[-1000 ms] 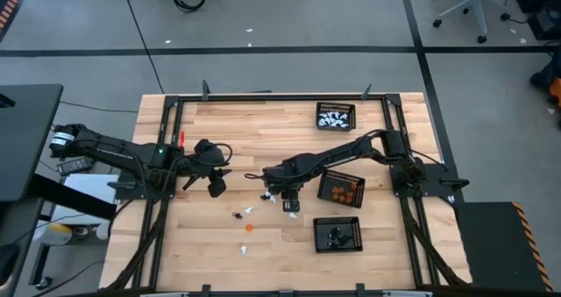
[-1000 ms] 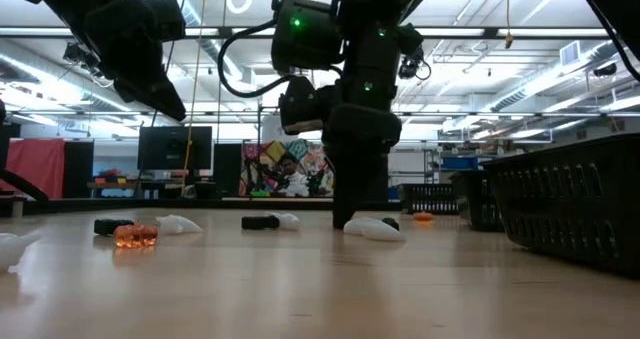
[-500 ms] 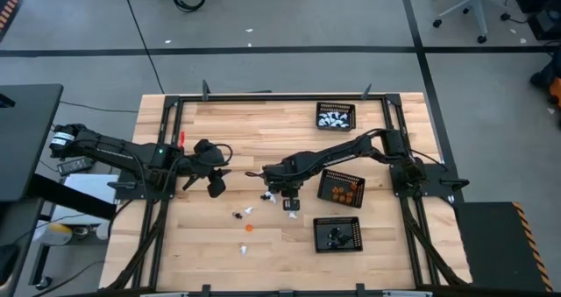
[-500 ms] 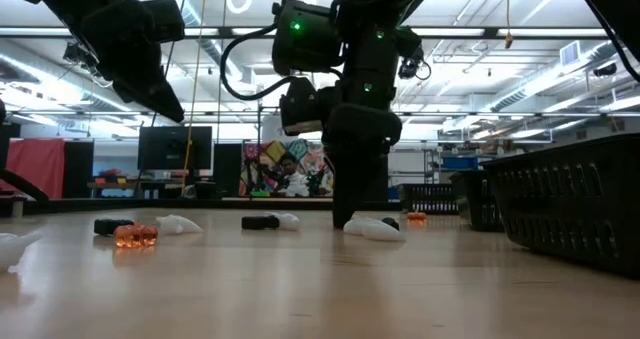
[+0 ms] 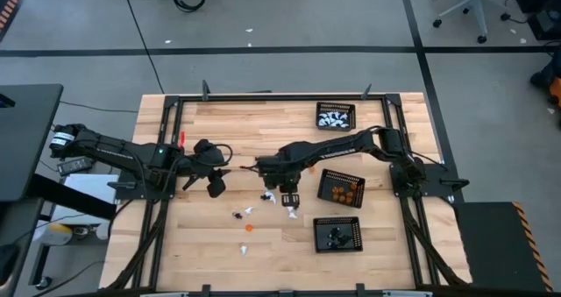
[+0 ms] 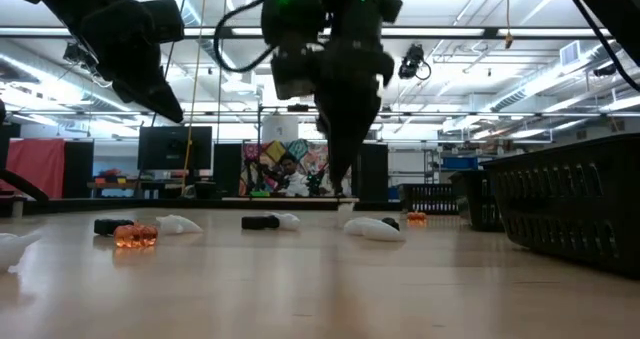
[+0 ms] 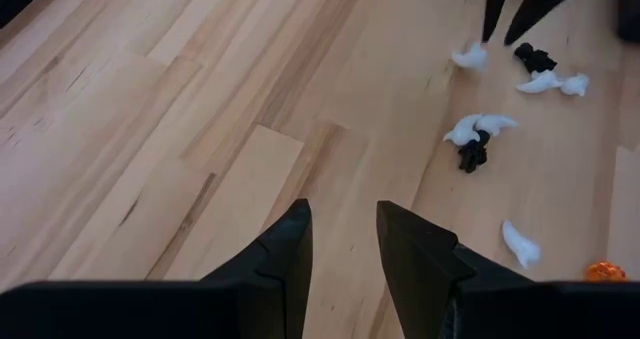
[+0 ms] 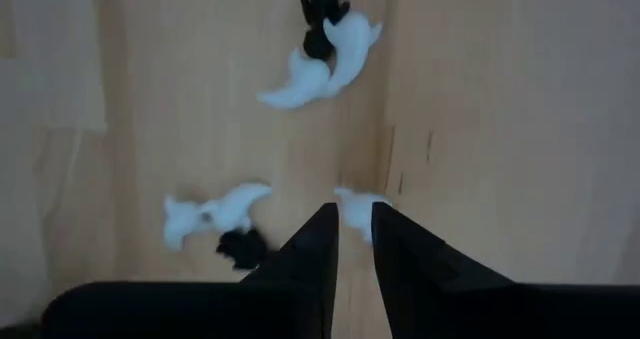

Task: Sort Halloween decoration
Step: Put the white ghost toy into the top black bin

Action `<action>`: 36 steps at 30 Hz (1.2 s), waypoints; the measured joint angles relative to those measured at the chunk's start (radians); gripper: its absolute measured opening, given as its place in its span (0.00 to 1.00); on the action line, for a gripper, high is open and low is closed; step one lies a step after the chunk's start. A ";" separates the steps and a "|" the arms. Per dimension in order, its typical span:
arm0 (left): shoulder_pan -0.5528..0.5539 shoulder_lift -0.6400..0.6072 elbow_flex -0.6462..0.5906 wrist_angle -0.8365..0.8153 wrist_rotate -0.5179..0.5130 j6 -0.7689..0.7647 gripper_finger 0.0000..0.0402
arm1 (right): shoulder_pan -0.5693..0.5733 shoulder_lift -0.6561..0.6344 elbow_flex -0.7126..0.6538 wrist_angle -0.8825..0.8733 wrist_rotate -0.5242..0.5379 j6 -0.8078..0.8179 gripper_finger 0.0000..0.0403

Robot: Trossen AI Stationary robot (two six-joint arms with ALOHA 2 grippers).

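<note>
Right gripper (image 5: pixel 288 194) hangs over mid-table, clear of the wood in the low view — fingers (image 8: pixel 322 241) nearly together with a thin gap, nothing between them. A white figure (image 8: pixel 357 205) lies on the table just past the fingertips. More white, black and orange figures (image 5: pixel 248 228) lie loose toward the near edge. Left gripper (image 5: pixel 216 185) waits near the left edge, fingers (image 7: pixel 288 249) parted, empty.
</note>
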 joint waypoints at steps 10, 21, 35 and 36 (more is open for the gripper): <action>0.000 0.000 0.000 -0.010 0.000 0.001 0.31 | -0.043 -0.003 0.086 -0.145 -0.080 -0.089 0.19; 0.000 0.000 0.000 -0.017 0.000 -0.011 0.31 | -0.006 -0.004 -0.055 0.034 0.034 -0.057 0.43; 0.000 0.000 0.000 -0.021 0.000 -0.008 0.31 | 0.004 -0.004 -0.171 0.162 0.044 0.074 0.56; 0.000 0.000 0.000 -0.021 0.000 -0.006 0.31 | 0.005 -0.005 -0.181 0.187 0.045 0.076 0.56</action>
